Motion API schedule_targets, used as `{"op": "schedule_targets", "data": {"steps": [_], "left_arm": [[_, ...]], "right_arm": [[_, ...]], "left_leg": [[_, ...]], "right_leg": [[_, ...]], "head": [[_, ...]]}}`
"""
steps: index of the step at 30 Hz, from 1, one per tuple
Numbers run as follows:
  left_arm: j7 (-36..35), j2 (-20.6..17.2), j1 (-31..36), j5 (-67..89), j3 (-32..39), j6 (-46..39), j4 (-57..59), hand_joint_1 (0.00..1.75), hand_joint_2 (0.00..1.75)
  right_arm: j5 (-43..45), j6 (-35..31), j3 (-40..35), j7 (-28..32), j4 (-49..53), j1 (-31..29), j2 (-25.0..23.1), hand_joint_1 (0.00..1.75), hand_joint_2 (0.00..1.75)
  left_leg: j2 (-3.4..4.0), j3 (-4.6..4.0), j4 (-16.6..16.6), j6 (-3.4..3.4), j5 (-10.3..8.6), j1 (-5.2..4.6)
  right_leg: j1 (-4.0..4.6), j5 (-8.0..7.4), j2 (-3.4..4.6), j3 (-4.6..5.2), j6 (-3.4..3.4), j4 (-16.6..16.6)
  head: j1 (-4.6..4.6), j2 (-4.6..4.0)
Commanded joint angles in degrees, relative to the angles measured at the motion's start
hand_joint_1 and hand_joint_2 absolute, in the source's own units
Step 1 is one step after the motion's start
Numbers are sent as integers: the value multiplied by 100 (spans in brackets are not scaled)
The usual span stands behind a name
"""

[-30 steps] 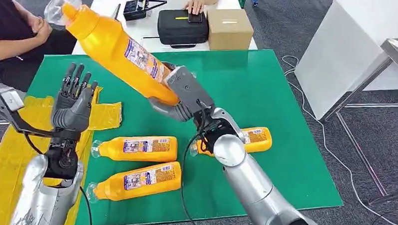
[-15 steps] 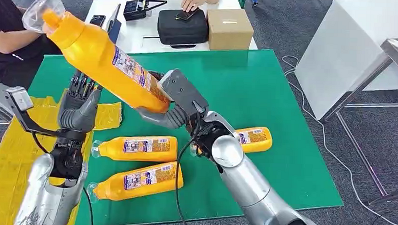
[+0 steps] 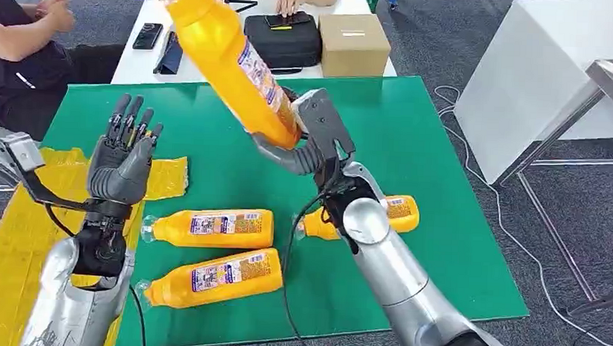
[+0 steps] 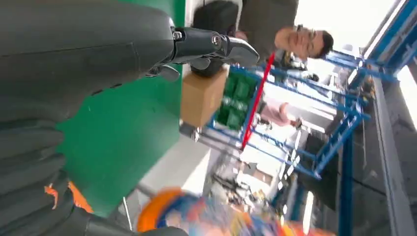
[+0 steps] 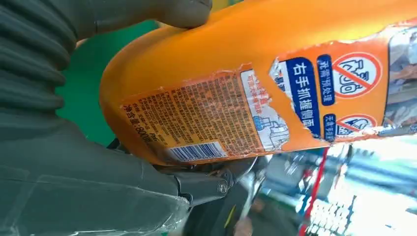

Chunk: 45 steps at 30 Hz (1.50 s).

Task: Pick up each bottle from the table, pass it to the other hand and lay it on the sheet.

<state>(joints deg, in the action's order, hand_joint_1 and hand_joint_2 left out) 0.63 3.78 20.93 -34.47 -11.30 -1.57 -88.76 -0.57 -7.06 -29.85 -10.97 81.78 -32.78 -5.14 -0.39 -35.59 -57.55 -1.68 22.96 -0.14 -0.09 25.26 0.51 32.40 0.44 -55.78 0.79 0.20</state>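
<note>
Green table (image 3: 413, 130) — three bottles (image 3: 209, 227) lying; right hand (image 3: 305, 138) grips raised bottle (image 3: 230, 59), left hand (image 3: 123, 163) spread.

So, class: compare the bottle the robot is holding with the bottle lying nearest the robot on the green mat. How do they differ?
The held bottle is up in the air, gripped at its base by the right hand; the nearest bottle rests on the green mat, untouched. The held bottle stands steeply tilted with its cap end uppermost; the nearest bottle lies flat on its side, cap end toward the yellow sheet. Both are orange with printed labels.
</note>
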Motion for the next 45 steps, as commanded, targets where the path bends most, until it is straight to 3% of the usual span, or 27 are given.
{"op": "schedule_targets", "data": {"steps": [1,14,19,38,45], "left_arm": [[-136,-27,295,-366,-524,107,101,0,175],[-266,13,368,-642,-797,134,-44,0,175],[-416,57,509,-774,-969,-100,29,0,175],[-443,86,546,-796,-990,-137,31,0,175],[-368,111,830,-193,-1177,-677,343,0,175]], "right_arm": [[-322,181,-45,4,-1445,-628,47,175,175],[-753,276,-362,-110,-1624,-796,-31,175,175],[-1465,154,-758,-98,-1744,-980,-99,175,175],[-1495,150,-786,-103,-1765,-969,-133,175,175],[-2328,-154,-1203,-199,-1967,-1036,-288,175,175]], "left_leg": [[1,19,-2,10,8,1],[7,22,-6,11,13,2],[5,7,-5,7,6,1],[1,15,-4,10,8,1],[2,8,-4,8,5,2]], "right_leg": [[1,8,-5,-20,1,0],[8,10,-2,-22,3,-3],[7,4,0,-6,2,-4],[6,8,-5,-15,2,-3],[7,5,-3,-7,1,-3]], "head": [[0,0],[0,-2],[0,0],[-2,-2],[-2,0]]}}
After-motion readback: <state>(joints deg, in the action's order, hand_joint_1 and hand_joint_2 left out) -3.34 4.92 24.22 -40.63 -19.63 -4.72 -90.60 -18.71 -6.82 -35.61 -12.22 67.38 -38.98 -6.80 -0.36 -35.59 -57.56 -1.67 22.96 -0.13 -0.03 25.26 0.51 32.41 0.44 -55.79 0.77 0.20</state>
